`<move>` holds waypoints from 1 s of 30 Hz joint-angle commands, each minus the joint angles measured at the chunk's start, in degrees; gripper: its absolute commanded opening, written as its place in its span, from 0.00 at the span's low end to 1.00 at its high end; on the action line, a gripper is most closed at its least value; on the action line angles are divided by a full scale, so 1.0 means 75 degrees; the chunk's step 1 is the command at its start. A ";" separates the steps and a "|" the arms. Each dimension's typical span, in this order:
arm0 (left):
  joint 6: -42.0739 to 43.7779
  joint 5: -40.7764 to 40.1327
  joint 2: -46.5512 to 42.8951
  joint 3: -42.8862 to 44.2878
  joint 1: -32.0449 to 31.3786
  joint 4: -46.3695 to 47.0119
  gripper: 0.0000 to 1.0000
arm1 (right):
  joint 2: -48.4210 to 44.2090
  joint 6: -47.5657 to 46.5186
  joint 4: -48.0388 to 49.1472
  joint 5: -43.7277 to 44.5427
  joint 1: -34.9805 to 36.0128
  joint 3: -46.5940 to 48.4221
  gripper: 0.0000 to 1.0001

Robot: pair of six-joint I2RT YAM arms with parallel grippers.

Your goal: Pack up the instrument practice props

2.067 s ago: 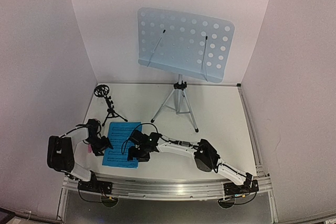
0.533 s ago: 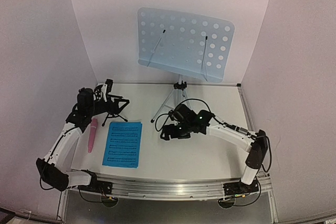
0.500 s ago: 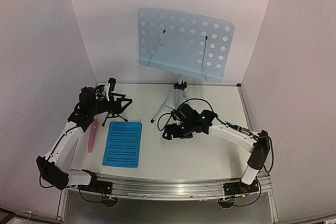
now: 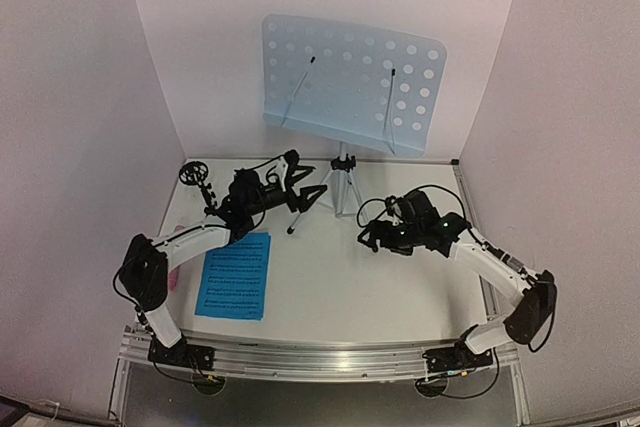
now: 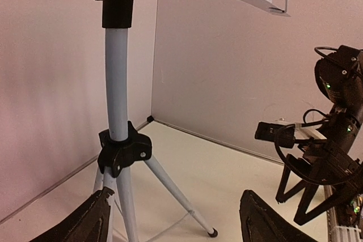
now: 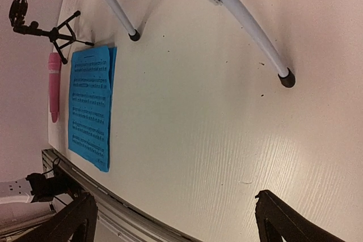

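The left end effector [image 5: 176, 215] hovers wide and empty just left of the silver-tripod stand [image 5: 117, 83]. The right end effector [image 6: 176, 215], equally wide and empty, hangs near its right-hand leg.

The music stand desk [image 4: 350, 82] is showing pale blue, dotted with rows of round holes. Its tripod [image 5: 117, 83] is gleaming silver-white, with a black hub and black foot caps. The music sheets [image 6: 89, 106] are showing bright blue, with black staff lines running across them. The stick microphone [image 6: 54, 86] is showing pink; the small mic stand [image 6: 55, 34] is looking black all over. The table [image 6: 198, 111] is showing off-white.
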 commanded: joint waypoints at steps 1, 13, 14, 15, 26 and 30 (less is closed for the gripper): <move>-0.0481 -0.1258 0.0869 0.0965 -0.0222 0.2179 0.79 | -0.0342 -0.0268 0.1033 -0.0328 -0.0512 -0.0273 0.95; -0.0533 -0.2270 0.2836 0.2302 -0.0357 0.4084 0.81 | -0.0084 -0.0589 0.1323 -0.1008 -0.1224 -0.0394 0.95; -0.0548 -0.2285 0.2996 0.2467 -0.0357 0.4109 0.80 | -0.0046 -0.0614 0.1334 -0.1068 -0.1257 -0.0381 0.95; -0.0563 -0.2301 0.3154 0.2630 -0.0358 0.4134 0.80 | -0.0008 -0.0639 0.1344 -0.1127 -0.1289 -0.0368 0.95; -0.0485 -0.2311 0.4268 0.4363 -0.0485 0.3702 0.70 | 0.0318 -0.0779 0.1339 -0.1664 -0.1669 -0.0154 0.94; -0.0520 -0.2314 0.4422 0.4688 -0.0547 0.3309 0.63 | 0.0347 -0.0798 0.1337 -0.1735 -0.1701 -0.0132 0.94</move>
